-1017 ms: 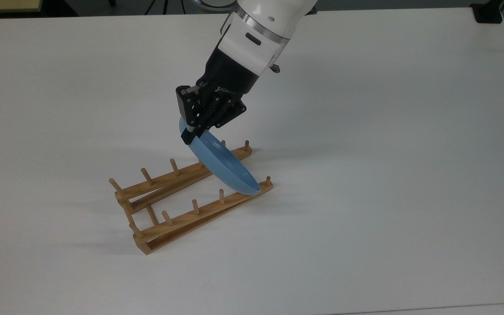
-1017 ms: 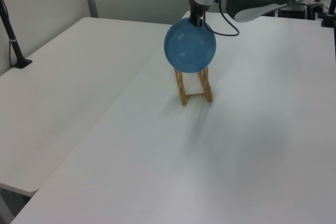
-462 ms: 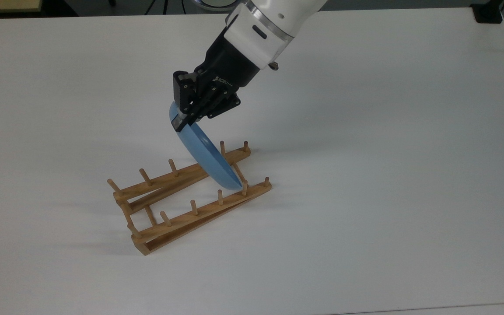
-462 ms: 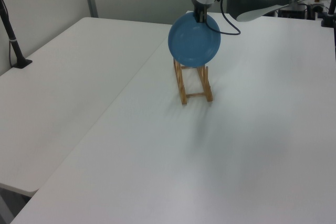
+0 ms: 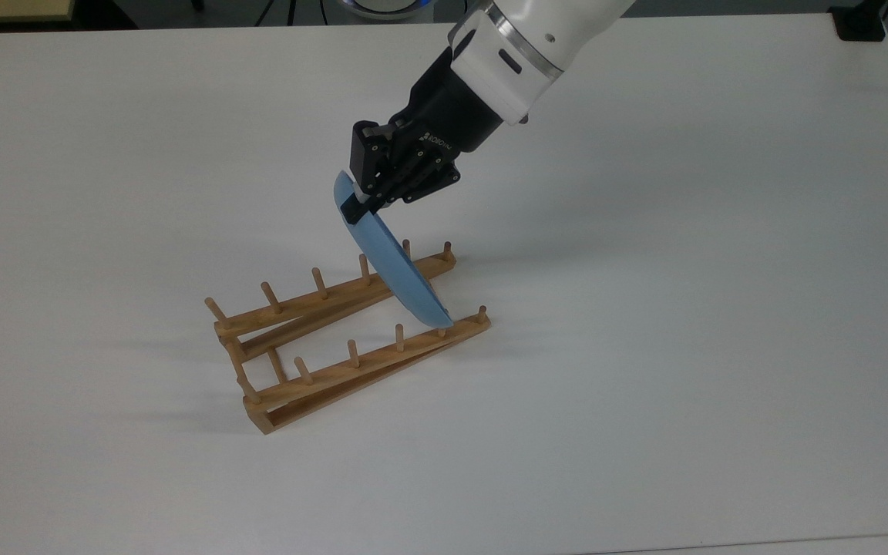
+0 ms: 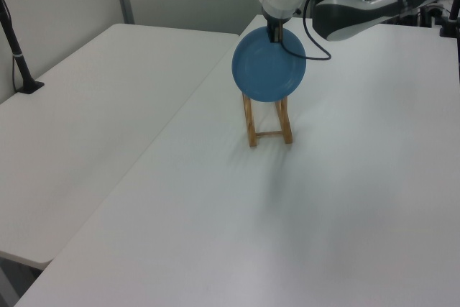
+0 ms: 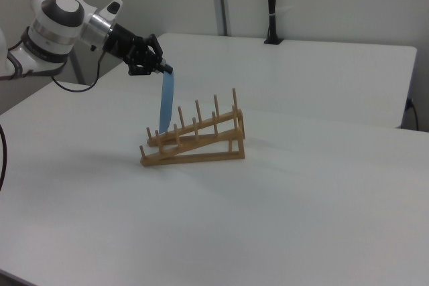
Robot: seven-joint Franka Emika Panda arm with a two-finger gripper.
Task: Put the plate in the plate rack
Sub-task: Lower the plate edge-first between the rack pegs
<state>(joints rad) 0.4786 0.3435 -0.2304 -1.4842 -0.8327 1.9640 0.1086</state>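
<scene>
Pincer (image 5: 355,206) is clamped on the plate (image 5: 398,266) rim, held edge-down over the rack (image 5: 351,339) low end. Plate is best being lowered straight between pegs, then released.

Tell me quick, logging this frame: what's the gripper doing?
Gripper: shut on the plate, gripping its upper rim.

The top view looks steeply down from nearby on my gripper (image 5: 357,206) and the plate rack (image 5: 351,339). The left view faces the plate rack (image 6: 267,120) end-on from farther off; the right view sees its long side (image 7: 194,140).
</scene>
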